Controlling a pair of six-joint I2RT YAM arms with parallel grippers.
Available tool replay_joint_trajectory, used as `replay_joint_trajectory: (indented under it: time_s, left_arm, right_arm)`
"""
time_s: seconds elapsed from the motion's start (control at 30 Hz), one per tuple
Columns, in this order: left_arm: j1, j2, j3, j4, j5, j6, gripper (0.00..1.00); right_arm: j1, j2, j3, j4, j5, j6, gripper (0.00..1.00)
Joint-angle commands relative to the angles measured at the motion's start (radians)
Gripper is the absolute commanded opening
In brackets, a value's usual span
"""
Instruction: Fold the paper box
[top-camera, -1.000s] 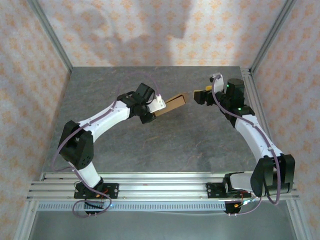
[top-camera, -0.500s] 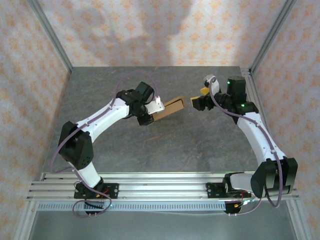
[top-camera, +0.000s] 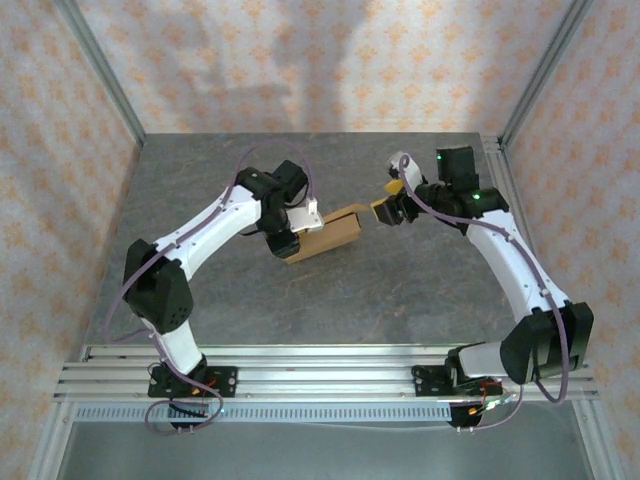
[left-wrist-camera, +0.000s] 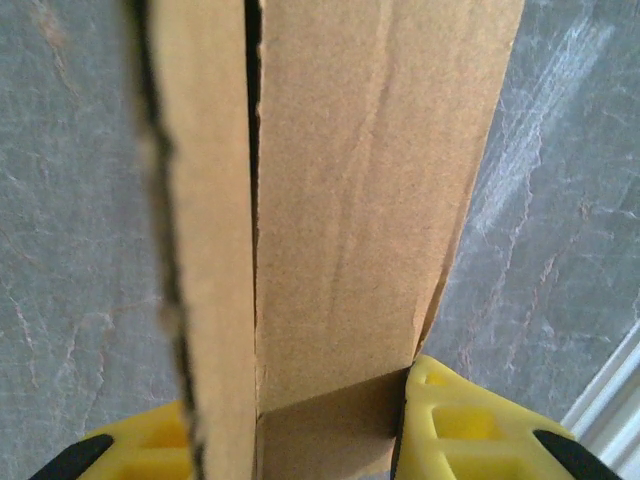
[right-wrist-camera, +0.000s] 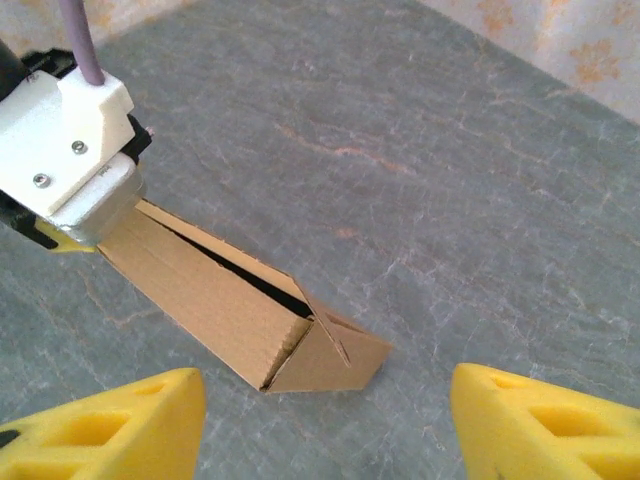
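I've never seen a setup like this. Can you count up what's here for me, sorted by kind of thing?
Robot arms: 2 (left arm, right arm)
Brown paper box: 1
Grey table: 1
Total: 4

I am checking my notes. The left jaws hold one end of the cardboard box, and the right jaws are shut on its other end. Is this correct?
Not quite. The left jaws hold one end of the cardboard box, but the right jaws are open, not touching its other end; the right wrist view shows this.
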Motion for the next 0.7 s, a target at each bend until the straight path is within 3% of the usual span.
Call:
replay_joint_trajectory:
  time_s: [0.0,0.4,0.67]
  left_arm:
    - [0.009,0.035,0.045,-0.124,0.015,0.021,0.34]
    - [0.02,0.115,0.147,-0.195,0.044,0.068,0.34]
    - [0.022,0.142,0.161,-0.196,0.05,0.08,0.34]
  right_arm:
    - [0.014,0.028,0.043,-0.082,0.029,-0.042,0.63]
    - [0.053,0.134,0.098,-0.098,0.02,-0.044,0.57]
    - [0.055,0.247,0.203,-0.21,0.012,-0.105,0.5]
